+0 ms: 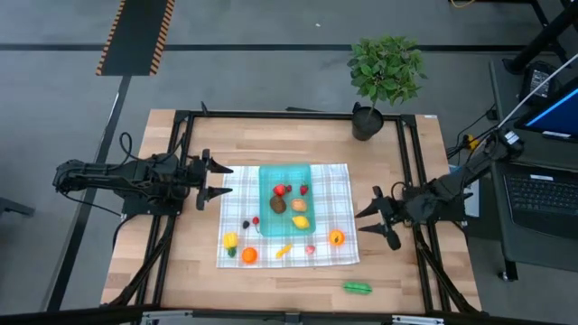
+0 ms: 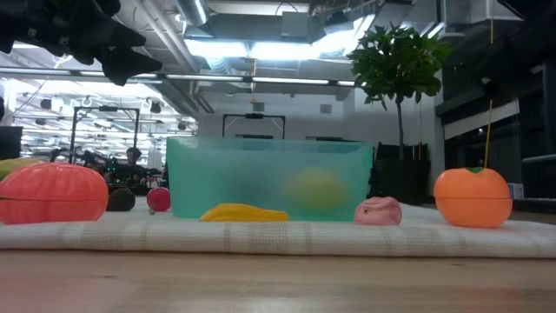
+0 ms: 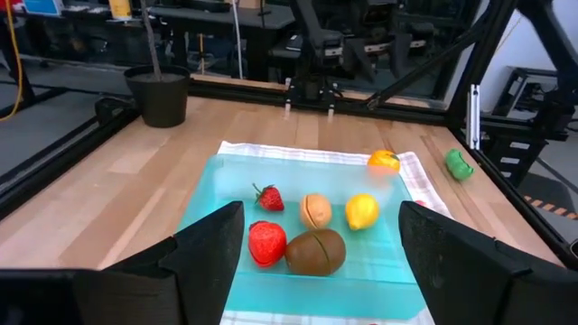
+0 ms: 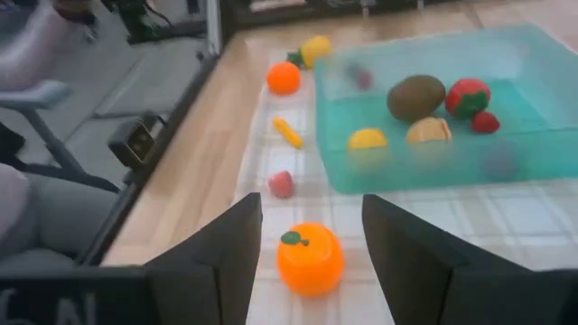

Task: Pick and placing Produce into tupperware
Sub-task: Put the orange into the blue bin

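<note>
A: Container?
B: Shallow rectangular translucent teal plastic tupperware [image 1: 286, 171], centre of the high view, upright and uncovered. Inside: red strawberry [image 1: 280, 190], brown kiwi [image 1: 278, 205], tan piece [image 1: 298, 205], yellow lemon [image 1: 300, 222].
A: Loose produce?
B: Below it: orange fruit [image 1: 336, 237], yellow strip [image 1: 284, 251], pink piece [image 1: 310, 249]. Green pod [image 1: 357, 288] lower right.
</note>
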Controlling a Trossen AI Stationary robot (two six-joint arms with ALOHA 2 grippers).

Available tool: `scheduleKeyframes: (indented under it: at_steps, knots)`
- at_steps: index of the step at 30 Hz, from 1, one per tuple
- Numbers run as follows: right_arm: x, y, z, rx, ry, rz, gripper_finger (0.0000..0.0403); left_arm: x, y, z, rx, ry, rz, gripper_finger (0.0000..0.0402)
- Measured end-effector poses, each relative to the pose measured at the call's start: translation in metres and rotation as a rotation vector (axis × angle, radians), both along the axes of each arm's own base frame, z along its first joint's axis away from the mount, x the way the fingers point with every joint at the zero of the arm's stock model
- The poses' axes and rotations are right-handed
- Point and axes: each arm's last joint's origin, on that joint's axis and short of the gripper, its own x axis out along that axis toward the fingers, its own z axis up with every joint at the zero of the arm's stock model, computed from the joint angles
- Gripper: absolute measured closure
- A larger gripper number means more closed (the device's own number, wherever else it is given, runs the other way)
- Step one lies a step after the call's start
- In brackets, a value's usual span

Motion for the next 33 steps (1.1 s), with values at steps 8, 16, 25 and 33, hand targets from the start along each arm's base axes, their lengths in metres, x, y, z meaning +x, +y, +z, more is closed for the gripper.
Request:
scheduleKeyframes:
  at_steps: [8,16,25,33]
  knots:
    - [0.029,0.026,0.007,-0.039,0.150,-0.042,0.0208,0.000,0.000,0.000,0.000,0.000,0.000,0.0115]
    - [0.063,0.051,0.018,-0.106,0.268,-0.067,0.0208,-0.001,0.000,-0.003,-0.001,0.034,-0.001,0.0115]
    - [0.083,0.066,0.006,-0.129,0.408,-0.124,0.0208,-0.002,0.000,-0.007,0.003,0.074,-0.001,0.0115]
    - [0.087,0.063,0.001,-0.093,0.430,-0.174,0.0207,-0.002,0.000,-0.007,0.004,0.076,-0.001,0.0115]
